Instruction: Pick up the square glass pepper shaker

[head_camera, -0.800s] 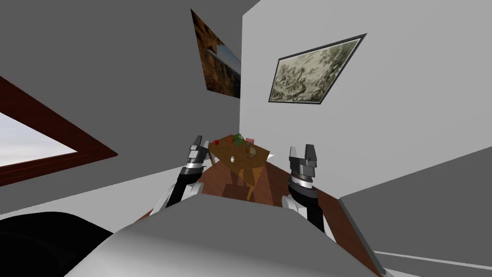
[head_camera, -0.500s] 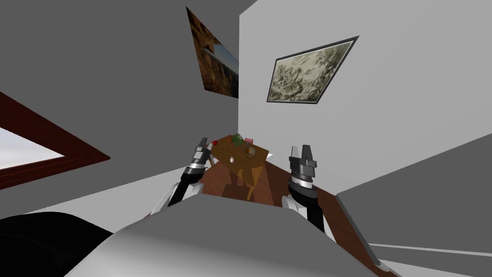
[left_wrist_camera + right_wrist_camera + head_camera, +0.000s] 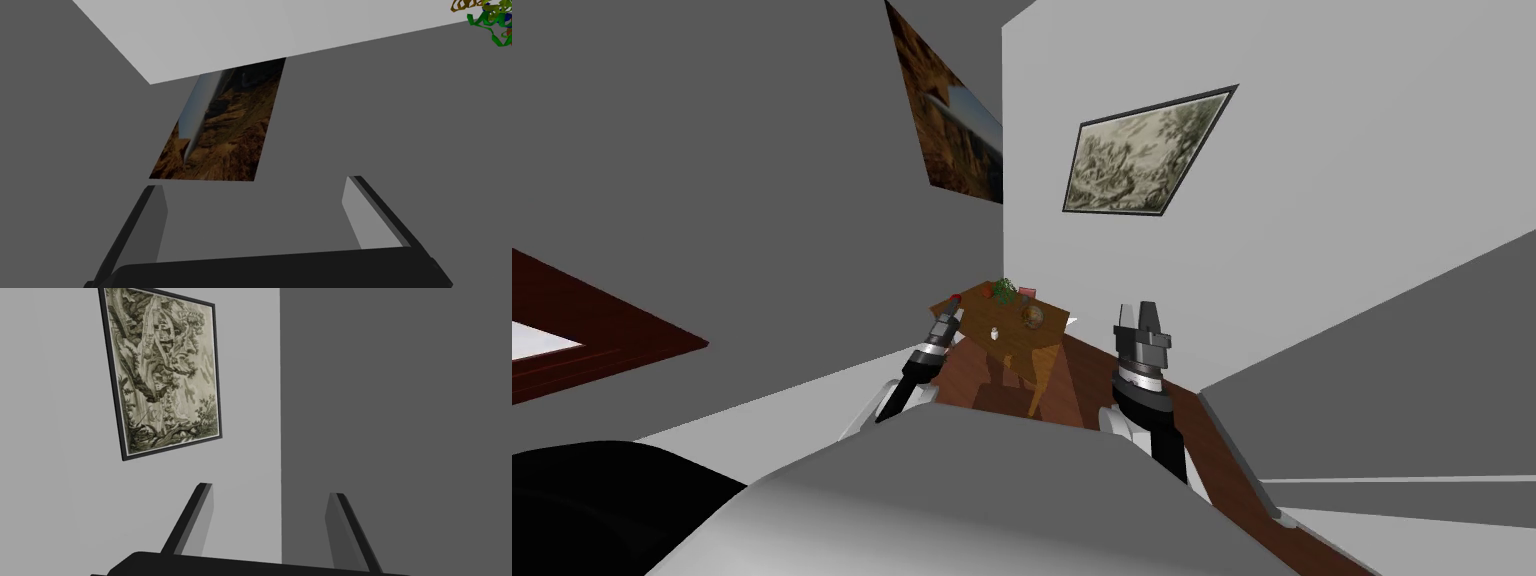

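My left end effector [image 3: 255, 192], by the near left corner of the wooden counter [image 3: 1010, 325], and my right end effector [image 3: 270, 490], off its right side, both have their fingers apart and hold nothing. The pepper shaker [image 3: 994, 333] stands on the counter's near part, a whitish speck too small to show shape or material. Beyond it sit a round brown thing [image 3: 1032, 316], possibly a bowl with contents I cannot make out, and a green plant [image 3: 1003, 290] at the far edge.

Two pictures [image 3: 1144, 152], one table [image 3: 977, 310], one shaker [image 3: 994, 333]

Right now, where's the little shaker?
In the head view, the shaker stands on the table, just left of a round brown thing.
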### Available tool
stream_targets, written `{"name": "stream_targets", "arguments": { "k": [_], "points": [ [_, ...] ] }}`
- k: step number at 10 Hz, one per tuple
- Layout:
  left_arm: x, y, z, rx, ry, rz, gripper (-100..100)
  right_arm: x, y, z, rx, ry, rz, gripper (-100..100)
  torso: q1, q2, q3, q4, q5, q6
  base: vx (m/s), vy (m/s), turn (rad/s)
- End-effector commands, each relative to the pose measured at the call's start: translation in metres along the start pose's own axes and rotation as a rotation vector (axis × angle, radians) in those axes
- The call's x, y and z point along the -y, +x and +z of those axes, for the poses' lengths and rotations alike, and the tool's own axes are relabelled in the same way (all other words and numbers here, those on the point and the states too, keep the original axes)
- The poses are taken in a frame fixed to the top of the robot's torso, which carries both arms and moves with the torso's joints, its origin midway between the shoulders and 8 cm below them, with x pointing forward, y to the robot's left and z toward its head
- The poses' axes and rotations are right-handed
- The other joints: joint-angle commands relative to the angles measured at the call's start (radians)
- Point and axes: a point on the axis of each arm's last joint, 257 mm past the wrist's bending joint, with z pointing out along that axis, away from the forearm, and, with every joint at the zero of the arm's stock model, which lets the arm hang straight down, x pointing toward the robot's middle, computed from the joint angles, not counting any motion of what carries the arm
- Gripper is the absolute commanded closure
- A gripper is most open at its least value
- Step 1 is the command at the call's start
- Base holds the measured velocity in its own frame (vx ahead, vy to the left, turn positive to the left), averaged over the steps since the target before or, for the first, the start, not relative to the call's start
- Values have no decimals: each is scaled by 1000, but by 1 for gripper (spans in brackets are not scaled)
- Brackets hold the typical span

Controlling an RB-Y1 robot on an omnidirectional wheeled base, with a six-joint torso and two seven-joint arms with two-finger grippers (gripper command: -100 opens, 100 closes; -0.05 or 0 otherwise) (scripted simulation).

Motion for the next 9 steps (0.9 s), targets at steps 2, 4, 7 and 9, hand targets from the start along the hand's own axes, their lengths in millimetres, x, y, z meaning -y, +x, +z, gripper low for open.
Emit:
{"name": "stream_targets", "arguments": {
  "k": [2,4,7,9],
  "points": [
    [-36,18,-8,-56,-74,25,-100,0,0,0,0,0,0,0,0,0,0,0,0,0,1,71,-113],
    [-59,28,-15,-84,-122,37,-100,0,0,0,0,0,0,0,3,0,0,0,0,0,-5,99,-122],
    [-107,57,-32,-169,-218,79,-100,0,0,0,0,0,0,0,1,0,0,0,0,0,-1,84,-151],
    [-134,67,-46,-202,-276,95,-100,0,0,0,0,0,0,0,1,0,0,0,0,0,-6,74,-75]
  ]
}}
